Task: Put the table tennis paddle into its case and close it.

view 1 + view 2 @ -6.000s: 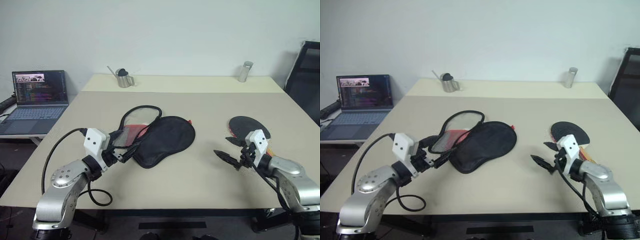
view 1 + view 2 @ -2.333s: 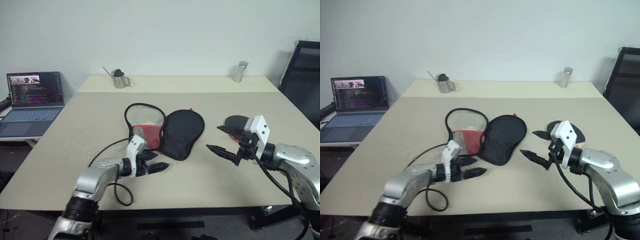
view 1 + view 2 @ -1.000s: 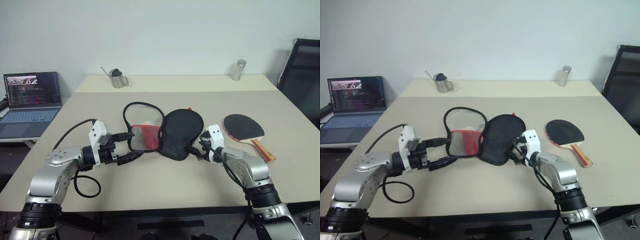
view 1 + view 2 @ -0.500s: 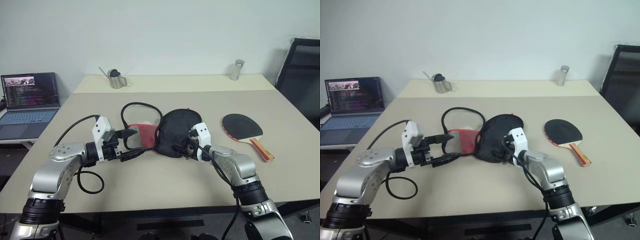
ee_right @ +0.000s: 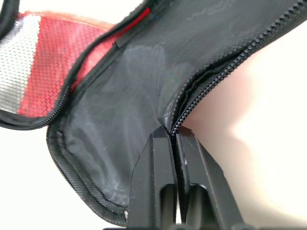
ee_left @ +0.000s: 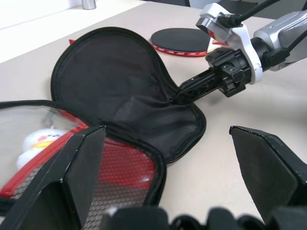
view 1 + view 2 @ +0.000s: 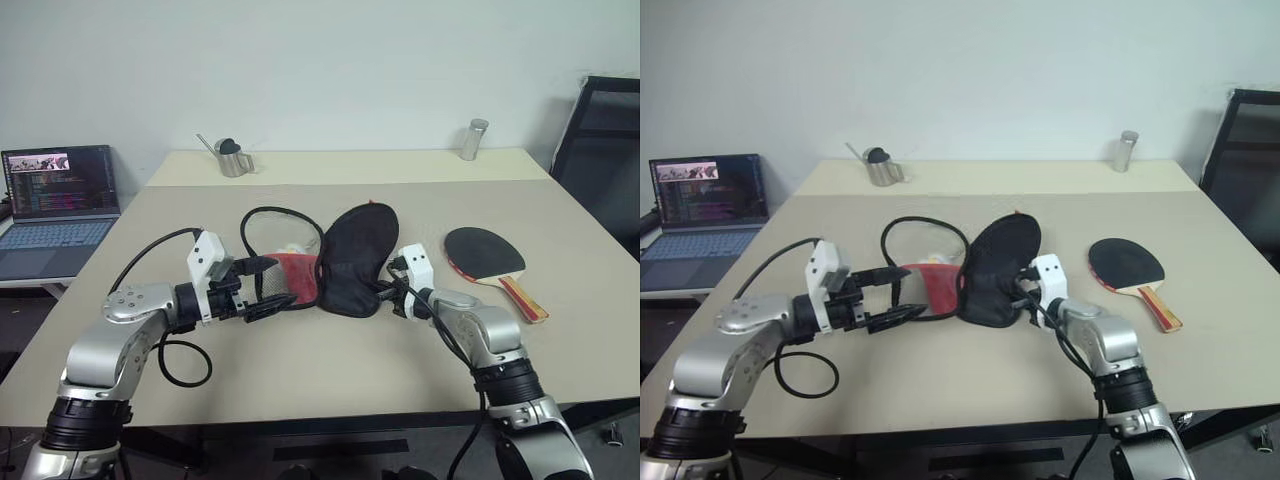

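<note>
The case (image 7: 355,255) lies unzipped at the table's middle. Its black flap stands tilted up, and its red mesh half (image 7: 290,275) lies flat to the left. My right gripper (image 7: 378,292) is shut on the flap's zip rim (image 5: 192,98), seen close in the right wrist view with both fingers (image 5: 158,158) pressed together. My left gripper (image 7: 272,285) hovers open just left of the red half, nothing between its fingers (image 6: 86,163). The table tennis paddle (image 7: 483,250) lies black face up to the right of the case, reddish handle toward the front right.
A laptop (image 7: 60,195) sits on a side desk at far left. A metal pitcher (image 7: 232,158) and a metal cylinder (image 7: 472,140) stand along the table's back edge. A black chair (image 7: 600,130) is at right. A small white object (image 6: 41,143) lies under the mesh pocket.
My right gripper has shut on the black flap's rim, and the flap now stands tilted up instead of lying flat. The left gripper has stayed open and in place.
</note>
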Robot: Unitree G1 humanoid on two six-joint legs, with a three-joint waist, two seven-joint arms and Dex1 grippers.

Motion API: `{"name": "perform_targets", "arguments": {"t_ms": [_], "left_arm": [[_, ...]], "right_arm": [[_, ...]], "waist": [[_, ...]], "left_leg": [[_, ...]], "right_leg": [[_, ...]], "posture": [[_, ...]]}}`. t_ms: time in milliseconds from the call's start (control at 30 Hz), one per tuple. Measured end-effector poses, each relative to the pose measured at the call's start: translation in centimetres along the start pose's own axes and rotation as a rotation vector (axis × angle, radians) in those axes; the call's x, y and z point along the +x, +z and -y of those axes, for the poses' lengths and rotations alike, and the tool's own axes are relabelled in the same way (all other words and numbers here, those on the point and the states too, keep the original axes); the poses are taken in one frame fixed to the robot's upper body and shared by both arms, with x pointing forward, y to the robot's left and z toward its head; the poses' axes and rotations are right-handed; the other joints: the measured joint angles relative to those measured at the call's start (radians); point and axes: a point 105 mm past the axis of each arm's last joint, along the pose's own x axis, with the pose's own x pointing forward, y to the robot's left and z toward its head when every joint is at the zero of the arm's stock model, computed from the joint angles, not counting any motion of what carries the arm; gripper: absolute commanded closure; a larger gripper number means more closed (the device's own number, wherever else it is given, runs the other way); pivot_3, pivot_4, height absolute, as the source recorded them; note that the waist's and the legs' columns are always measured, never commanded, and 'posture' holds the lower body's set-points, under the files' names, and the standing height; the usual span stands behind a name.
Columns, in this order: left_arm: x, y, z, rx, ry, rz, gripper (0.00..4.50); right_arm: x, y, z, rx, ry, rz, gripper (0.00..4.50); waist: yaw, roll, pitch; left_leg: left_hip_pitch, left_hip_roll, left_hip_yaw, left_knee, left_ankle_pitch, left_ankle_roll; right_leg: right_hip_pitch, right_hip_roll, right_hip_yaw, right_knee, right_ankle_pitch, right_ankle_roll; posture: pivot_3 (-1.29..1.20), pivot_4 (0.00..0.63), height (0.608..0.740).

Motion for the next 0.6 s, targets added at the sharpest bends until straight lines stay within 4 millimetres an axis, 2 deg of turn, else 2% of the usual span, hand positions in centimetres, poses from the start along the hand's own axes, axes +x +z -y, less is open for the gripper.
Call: {"name": "perform_targets", "arguments": {"t_ms": [200, 433, 600], "left_arm": [[0.3, 0.0, 0.4, -0.003, -0.014, 0.011, 0.0], [1.4, 0.6, 1.0, 0.009, -0.064, 0.029, 0.0], [1.9, 1.0, 0.8, 0.014, -0.082, 0.045, 0.0]], "right_arm": [[-1.9, 0.1, 2.5, -0.002, -0.045, -0.035, 4.49], [-4.1, -0.6, 4.5, 0.038, -0.08, -0.066, 4.49], [-5.3, -0.3, 5.8, 0.041, -0.118, -0.066, 4.49]], "waist": [[0.001, 0.0, 0.0], [0.001, 0.0, 0.0], [0.001, 0.0, 0.0]], "left_leg": [[0.0, 0.0, 0.0, 0.0, 0.0, 0.0], [0.0, 0.0, 0.001, 0.0, 0.0, 0.0], [0.0, 0.0, 0.001, 0.001, 0.0, 0.0]], "right_leg": [[0.0, 0.0, 0.0, 0.0, 0.0, 0.0], [0.0, 0.0, 0.0, 0.0, 0.0, 0.0], [0.0, 0.0, 0.0, 0.0, 0.0, 0.001]], "posture": [[0.0, 0.15, 0.74], [0.0, 0.15, 0.74], [0.0, 0.15, 0.74]]}}
